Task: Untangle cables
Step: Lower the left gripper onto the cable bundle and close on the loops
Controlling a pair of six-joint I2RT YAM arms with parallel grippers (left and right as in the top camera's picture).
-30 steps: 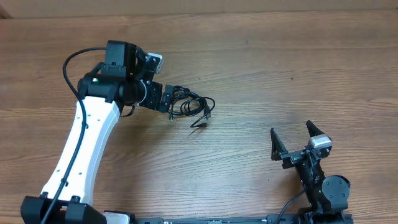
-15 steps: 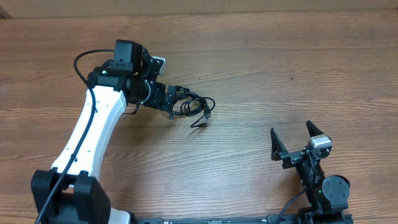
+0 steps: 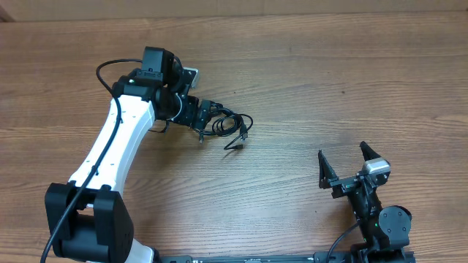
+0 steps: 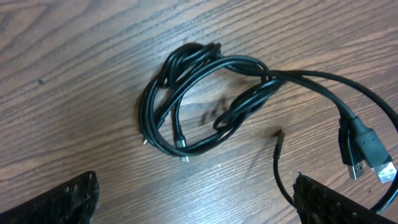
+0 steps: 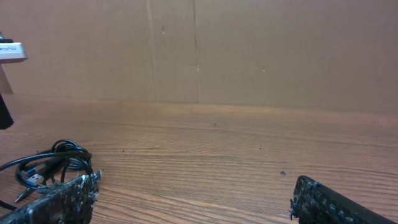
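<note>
I am holding my left end effector (image 4: 196, 194) spread wide just beside the cables (image 4: 205, 99), lining up the tangle ahead of its fingers, I judge for a grip. The cables are lying on the wooden surface (image 4: 81, 50) as a looped black knot, with plugs trailing loose. My right end effector (image 3: 342, 166) is waiting well apart from the cables, also spread.

No readable text anywhere — no labels, brands, numbers or signs.

Looks like a lab: wooden table (image 3: 351, 80), cardboard backdrop (image 5: 261, 43).
</note>
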